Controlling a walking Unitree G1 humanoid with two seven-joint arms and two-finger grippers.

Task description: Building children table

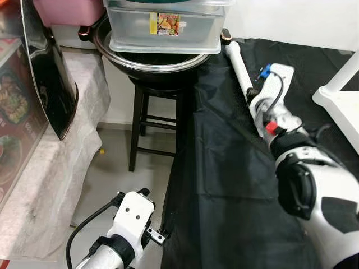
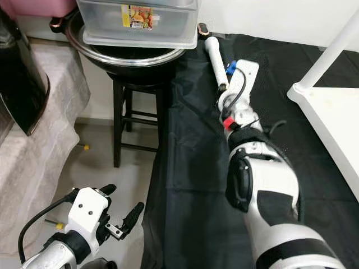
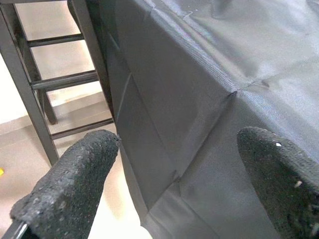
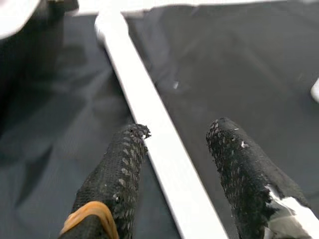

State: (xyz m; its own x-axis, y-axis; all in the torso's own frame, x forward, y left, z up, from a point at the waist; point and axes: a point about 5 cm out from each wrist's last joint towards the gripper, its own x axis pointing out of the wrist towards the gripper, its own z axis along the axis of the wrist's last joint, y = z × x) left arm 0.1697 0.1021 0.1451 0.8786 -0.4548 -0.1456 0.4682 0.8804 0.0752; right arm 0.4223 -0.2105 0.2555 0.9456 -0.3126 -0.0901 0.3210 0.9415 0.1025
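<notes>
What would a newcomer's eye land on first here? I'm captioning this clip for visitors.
First, the right gripper, open astride a white table leg lying on the black cloth. Next, the clear plastic bins stacked on a metal basin atop a black stool to the left.

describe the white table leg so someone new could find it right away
Start at the black cloth covering the work surface. Along its far left part, beside the stool holding a wok, lies the white table leg, a long round rod between the right gripper fingers.
</notes>
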